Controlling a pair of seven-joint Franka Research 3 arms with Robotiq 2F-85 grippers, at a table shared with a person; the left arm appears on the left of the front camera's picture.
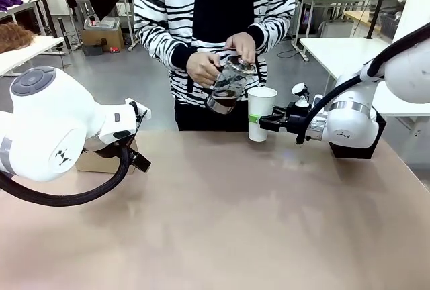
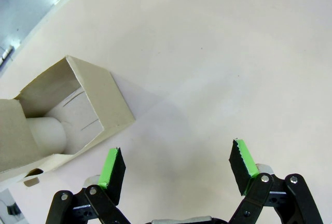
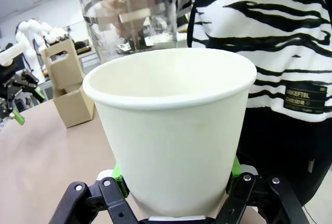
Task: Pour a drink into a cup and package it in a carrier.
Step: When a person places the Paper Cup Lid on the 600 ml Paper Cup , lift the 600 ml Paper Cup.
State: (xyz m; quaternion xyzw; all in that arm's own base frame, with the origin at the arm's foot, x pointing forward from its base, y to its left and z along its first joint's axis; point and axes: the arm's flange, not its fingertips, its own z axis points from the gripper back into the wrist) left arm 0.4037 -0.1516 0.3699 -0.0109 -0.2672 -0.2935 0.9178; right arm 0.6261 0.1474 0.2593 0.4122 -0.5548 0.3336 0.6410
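I'm watching R gripper (image 1: 259, 121) clamping the cup (image 1: 262, 105) — person (image 1: 215, 8) is tilting the jug (image 1: 227, 88) beside it. L gripper (image 2: 176, 169) is hanging wide open, empty, near the carrier (image 2: 98, 99).

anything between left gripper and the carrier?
Nothing. In the left wrist view, only bare table separates the open left gripper from the carrier.

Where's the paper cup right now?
In the front view, the cup is upright right of centre near the far edge of the table, clamped by the right gripper, beside the glass jug the person tilts.
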